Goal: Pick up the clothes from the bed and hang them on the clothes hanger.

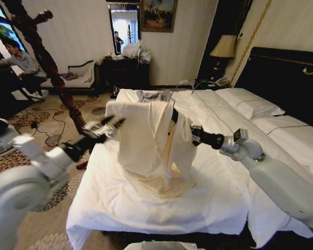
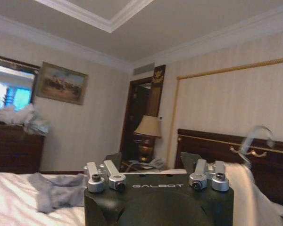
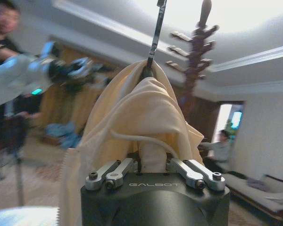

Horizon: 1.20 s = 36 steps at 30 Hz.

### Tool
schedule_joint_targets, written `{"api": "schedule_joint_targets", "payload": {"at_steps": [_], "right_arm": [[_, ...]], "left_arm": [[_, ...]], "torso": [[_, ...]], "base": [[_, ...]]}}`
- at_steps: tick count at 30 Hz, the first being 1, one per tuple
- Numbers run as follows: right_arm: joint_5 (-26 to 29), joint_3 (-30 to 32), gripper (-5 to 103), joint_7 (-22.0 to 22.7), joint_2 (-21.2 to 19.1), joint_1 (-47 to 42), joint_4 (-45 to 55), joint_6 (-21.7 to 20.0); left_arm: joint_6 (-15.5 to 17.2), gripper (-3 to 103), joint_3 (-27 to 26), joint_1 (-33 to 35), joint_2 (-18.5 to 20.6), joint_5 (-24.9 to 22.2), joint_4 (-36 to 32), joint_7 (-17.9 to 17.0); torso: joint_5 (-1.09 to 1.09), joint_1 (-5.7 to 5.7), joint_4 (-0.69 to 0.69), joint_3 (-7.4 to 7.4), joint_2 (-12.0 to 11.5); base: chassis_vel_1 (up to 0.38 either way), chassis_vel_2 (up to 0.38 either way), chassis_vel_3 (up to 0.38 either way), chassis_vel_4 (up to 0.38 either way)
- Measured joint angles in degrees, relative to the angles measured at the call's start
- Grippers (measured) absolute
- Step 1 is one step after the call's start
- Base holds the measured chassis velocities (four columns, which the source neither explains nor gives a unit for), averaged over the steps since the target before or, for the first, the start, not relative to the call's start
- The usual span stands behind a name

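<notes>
1. My right gripper (image 1: 193,134) is pinching the cream shirt (image 1: 151,143), draped on the clothes hanger (image 3: 153,40), above the bed (image 1: 208,203).
2. My left gripper (image 1: 117,124) is hovering with fingers apart beside the shirt, touching nothing.
3. A grey garment (image 1: 154,95) is lying on the bed beyond the shirt.
</notes>
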Motion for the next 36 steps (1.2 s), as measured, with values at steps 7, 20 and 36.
{"api": "schedule_joint_targets", "payload": {"at_steps": [7,20,36], "right_arm": [[-4.37,0.04,19,-5.47,-0.62,1.35,-2.42,0.56],[-7.52,0.99,19,-11.53,-3.51,1.98,-3.46,2.71],[-9.23,-0.20,19,-14.78,-2.20,3.17,-2.94,3.31]], "left_arm": [[0.27,93,-7.32,6.54,4.44,0.86,0.05,3.68],[4.10,100,3.74,5.48,19.18,4.93,0.10,9.47],[2.64,103,10.38,6.33,21.75,10.95,0.17,14.91]], "torso": [[0.00,0.00,-0.01,0.00,0.00],[0.01,0.01,-0.02,0.01,0.00],[0.00,0.01,0.00,0.01,0.00]], "base": [[0.000,0.000,0.000,0.000],[0.000,0.000,0.000,0.000],[0.000,0.000,0.000,0.000]]}}
